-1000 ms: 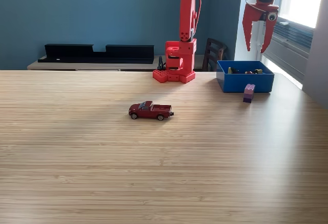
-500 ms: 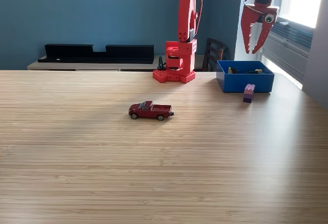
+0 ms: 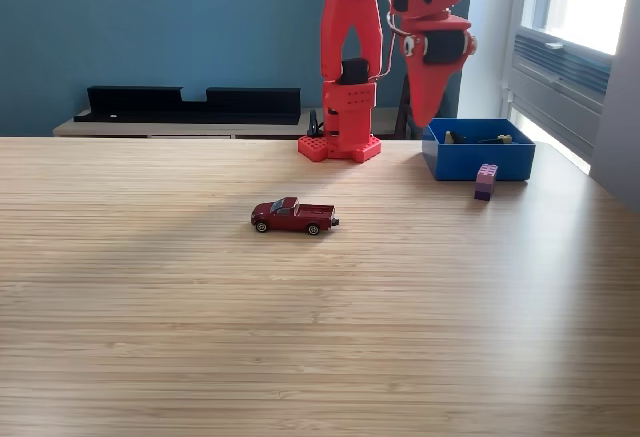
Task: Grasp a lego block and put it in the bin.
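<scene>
A small purple and pink lego block (image 3: 486, 181) stands on the wooden table just in front of the blue bin (image 3: 478, 162), at the exterior view's right. A few small pieces lie inside the bin. My red gripper (image 3: 428, 115) hangs in the air with its tips pointing down, just left of the bin's back left corner and well above the table. It is turned edge-on to the camera, so its fingers read as one tapered wedge and no gap shows. Nothing is visibly held in it.
A dark red toy pickup truck (image 3: 293, 216) sits near the table's middle. The arm's red base (image 3: 340, 145) stands at the table's far edge. Behind are a black shelf unit (image 3: 190, 103) and a dark chair; a window lies at the right.
The arm has swung from over the bin toward the exterior view's left. The gripper, open and facing the camera before, now shows edge-on. Block and truck have not moved.
</scene>
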Tool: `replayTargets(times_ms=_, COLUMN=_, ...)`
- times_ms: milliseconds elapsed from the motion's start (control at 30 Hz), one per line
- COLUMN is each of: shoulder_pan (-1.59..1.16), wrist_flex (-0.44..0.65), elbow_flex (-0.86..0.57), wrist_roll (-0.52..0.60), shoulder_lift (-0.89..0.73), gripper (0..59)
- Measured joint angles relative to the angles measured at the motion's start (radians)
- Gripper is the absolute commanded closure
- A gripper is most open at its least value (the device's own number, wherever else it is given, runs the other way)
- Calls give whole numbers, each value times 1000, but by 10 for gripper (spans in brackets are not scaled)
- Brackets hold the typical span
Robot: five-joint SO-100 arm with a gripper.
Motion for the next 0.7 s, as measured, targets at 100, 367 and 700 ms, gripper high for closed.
replayTargets(times_ms=100, shoulder_pan=29, wrist_flex=0, elbow_flex=0, wrist_roll=8, shoulder_lift=0, gripper=585)
replayTargets(times_ms=367, shoulder_pan=71, wrist_flex=0, elbow_flex=18, wrist_roll=-2, shoulder_lift=0, gripper=585)
replayTargets(times_ms=700, shoulder_pan=138, wrist_flex=-81, elbow_flex=18, wrist_roll=-12, shoulder_lift=0, gripper=585)
